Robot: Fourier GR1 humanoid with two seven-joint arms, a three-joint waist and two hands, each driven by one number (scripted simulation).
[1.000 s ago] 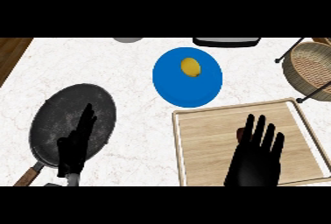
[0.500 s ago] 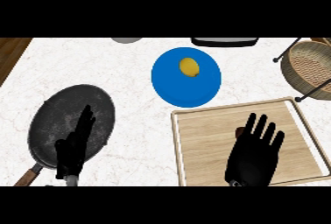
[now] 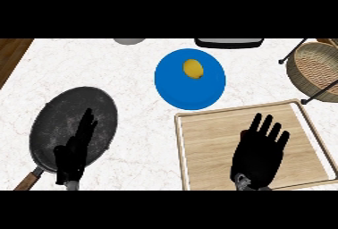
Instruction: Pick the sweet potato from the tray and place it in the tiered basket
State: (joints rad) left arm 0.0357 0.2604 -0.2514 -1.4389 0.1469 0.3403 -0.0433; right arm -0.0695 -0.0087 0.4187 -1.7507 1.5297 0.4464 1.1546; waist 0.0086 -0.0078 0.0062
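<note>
A wooden tray (image 3: 204, 147) lies at the lower right of the counter, and a bit of a sweet potato shows on it. My right hand (image 3: 259, 152) hovers open over the tray, fingers straight and spread. The tiered basket (image 3: 318, 71), woven with a black wire frame, stands at the right edge. My left hand (image 3: 76, 150) is open at the lower left, fingers up, over a dark frying pan (image 3: 63, 120). A small yellow item (image 3: 192, 68) rests on a blue plate (image 3: 190, 91) in the middle.
A dark container (image 3: 230, 43) and a grey bowl (image 3: 129, 40) are cut off by the top edge. Bare wood (image 3: 12, 53) shows past the counter's left edge. The pan's wooden handle (image 3: 27, 180) points toward the lower left.
My right hand is still in about the same spot over the tray. The left hand stays where it was.
</note>
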